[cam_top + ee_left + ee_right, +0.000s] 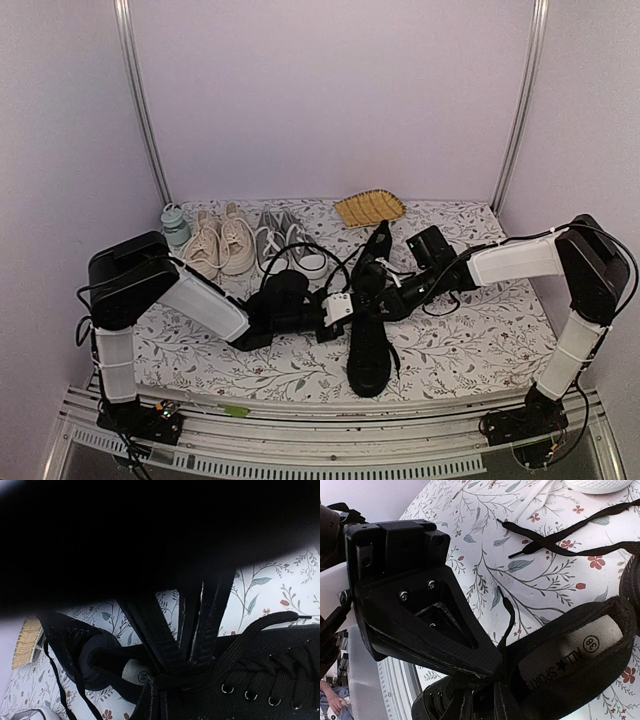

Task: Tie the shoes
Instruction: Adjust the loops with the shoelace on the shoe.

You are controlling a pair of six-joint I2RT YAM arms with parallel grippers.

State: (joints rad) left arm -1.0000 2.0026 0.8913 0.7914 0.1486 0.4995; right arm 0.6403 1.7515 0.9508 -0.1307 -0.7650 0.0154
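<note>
One black shoe (pixel 370 355) lies mid-table, toe toward the near edge; its eyelets (pixel 270 685) and printed insole (pixel 570 655) show in the wrist views. The other black shoe (pixel 380 242) lies just behind it. Both grippers meet over the near shoe's lacing. My left gripper (pixel 345 305) (pixel 160 689) (pixel 497 667) is shut on a black lace, and the lace end (pixel 506 615) sticks up from its tip. My right gripper (pixel 368 295) (pixel 182 666) (pixel 512 692) holds its jaws slightly apart at the lace crossing. The top of the left wrist view is blacked out.
A beige pair (pixel 220 245) and a grey pair with white toe caps (pixel 285 245) stand at the back left, beside a small bottle (pixel 175 225). A yellow woven piece (pixel 370 208) lies at the back. Loose black laces (pixel 560 537) cross on the floral cloth (pixel 480 350).
</note>
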